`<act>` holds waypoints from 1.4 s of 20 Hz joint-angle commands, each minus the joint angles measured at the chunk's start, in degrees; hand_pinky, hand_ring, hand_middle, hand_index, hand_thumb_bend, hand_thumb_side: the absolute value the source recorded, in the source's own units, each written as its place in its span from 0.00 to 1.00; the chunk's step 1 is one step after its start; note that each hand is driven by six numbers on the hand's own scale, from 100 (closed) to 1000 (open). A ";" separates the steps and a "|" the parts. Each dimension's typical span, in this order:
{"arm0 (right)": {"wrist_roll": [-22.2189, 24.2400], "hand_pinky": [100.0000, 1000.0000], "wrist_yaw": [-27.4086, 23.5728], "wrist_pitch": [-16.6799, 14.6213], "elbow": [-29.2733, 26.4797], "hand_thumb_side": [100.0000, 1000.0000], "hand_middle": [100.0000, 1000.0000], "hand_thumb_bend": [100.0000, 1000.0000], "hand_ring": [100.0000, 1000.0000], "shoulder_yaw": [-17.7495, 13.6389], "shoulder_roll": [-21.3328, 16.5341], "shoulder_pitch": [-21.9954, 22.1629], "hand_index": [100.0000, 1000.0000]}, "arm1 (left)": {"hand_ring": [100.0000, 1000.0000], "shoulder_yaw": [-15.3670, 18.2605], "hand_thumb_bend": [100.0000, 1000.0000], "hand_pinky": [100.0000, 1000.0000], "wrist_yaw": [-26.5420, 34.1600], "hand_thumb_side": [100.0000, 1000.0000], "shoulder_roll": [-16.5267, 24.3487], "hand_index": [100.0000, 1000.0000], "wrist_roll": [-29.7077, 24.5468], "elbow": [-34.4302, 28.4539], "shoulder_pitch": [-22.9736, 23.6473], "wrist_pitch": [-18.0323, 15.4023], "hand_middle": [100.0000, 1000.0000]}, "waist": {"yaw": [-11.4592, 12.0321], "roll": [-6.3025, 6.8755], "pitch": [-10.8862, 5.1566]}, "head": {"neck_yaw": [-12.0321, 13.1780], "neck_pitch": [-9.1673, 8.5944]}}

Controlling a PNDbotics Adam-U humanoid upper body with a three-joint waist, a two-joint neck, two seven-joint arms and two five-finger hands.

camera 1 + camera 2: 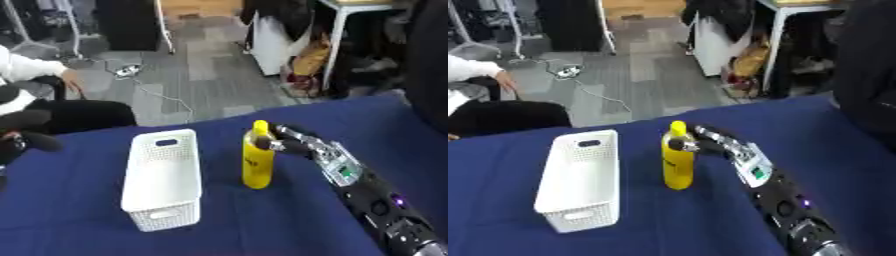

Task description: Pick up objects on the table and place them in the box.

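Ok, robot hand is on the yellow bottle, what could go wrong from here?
The right robot hand grips the tall yellow bottle near its top, so it could swing or tip when lifted. The white box stands close on its left; a low carry could knock the rim or shove the box.

No legible text, brand, number or sign found. The yellow bottle (257, 159) carries a small dark mark on its side, too blurred to read. The green panel (756, 174) on the right forearm shows no readable characters
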 commanded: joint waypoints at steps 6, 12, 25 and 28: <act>1.74 1.00 -1.14 1.45 0.68 0.71 0.93 1.00 0.85 -0.59 0.37 -2.10 0.86 | 0.77 0.14 0.19 0.63 0.48 0.72 0.19 0.85 -0.26 -0.82 -1.24 -0.14 0.90 | 0.35 0.03 -0.50 | -0.72 -1.37; 1.88 1.00 0.86 1.52 0.71 0.68 0.94 1.00 0.85 -0.37 1.06 -1.81 0.86 | 0.77 0.17 0.19 0.63 0.63 0.72 0.16 0.86 -0.32 -0.82 -1.40 -0.16 0.90 | 0.51 0.00 -0.48 | -0.20 -1.46; -3.74 1.00 8.15 -0.05 0.45 0.62 0.90 0.96 0.81 -0.57 2.20 -1.42 0.85 | 0.77 0.20 0.19 0.63 0.80 0.72 0.11 0.86 -0.37 -0.82 -1.63 -0.17 0.90 | 0.69 -0.02 -0.40 | 0.27 -1.60; -6.96 0.97 9.16 -0.22 0.54 0.60 0.87 0.94 0.75 -0.78 2.59 -1.20 0.82 | 0.77 0.22 0.19 0.63 0.85 0.72 0.07 0.86 -0.37 -0.82 -1.72 -0.18 0.90 | 0.75 -0.01 -0.37 | 0.31 -1.69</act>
